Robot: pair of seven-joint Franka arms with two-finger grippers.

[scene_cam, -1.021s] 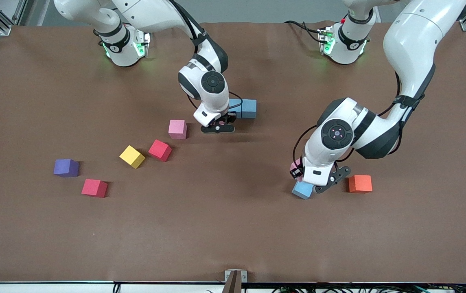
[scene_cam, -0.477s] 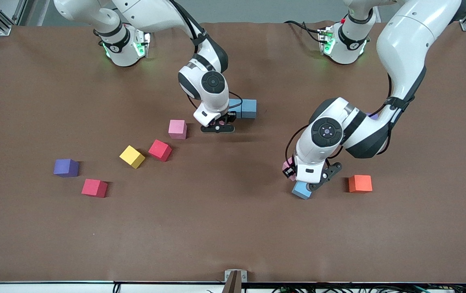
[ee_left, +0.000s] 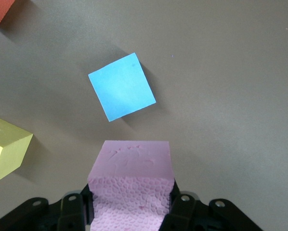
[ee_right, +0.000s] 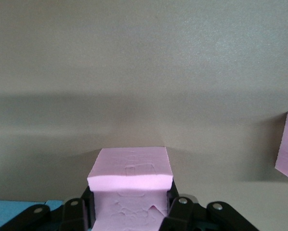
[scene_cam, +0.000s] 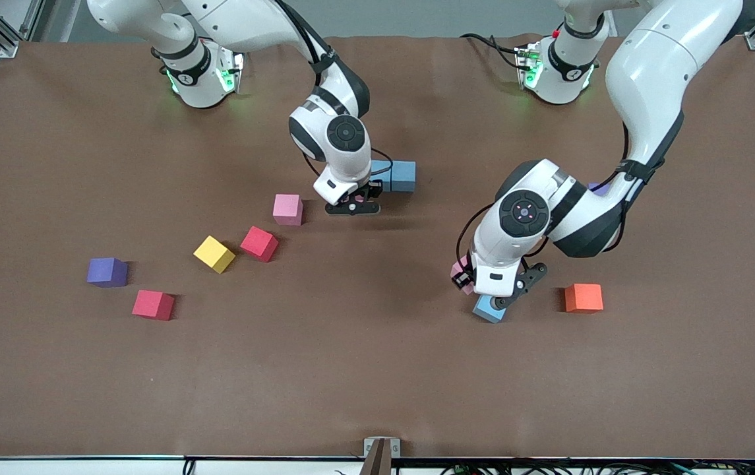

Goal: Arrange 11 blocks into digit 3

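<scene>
My left gripper [scene_cam: 464, 276] is shut on a pink block [ee_left: 129, 168] in the air, over the table beside a light blue block [scene_cam: 489, 309]. A yellow block [ee_left: 6, 154] lies close by in the left wrist view. My right gripper [scene_cam: 353, 199] is shut on another pink block [ee_right: 130, 168], low beside two touching light blue blocks [scene_cam: 395, 175]. Loose on the table lie a pink block [scene_cam: 287, 209], a red block [scene_cam: 259, 243], a yellow block [scene_cam: 213, 254], a darker red block [scene_cam: 152, 305] and an orange block [scene_cam: 583, 297]. The digit 3 is only begun.
A purple cube [scene_cam: 107, 272] sits toward the right arm's end of the table. Another purple cube [scene_cam: 600, 189] peeks out under the left arm. The brown table [scene_cam: 377, 382] is bare nearer the front camera.
My left gripper has carried its pink block a little toward the right arm's end of the table, over the light blue block. The right arm has not moved.
</scene>
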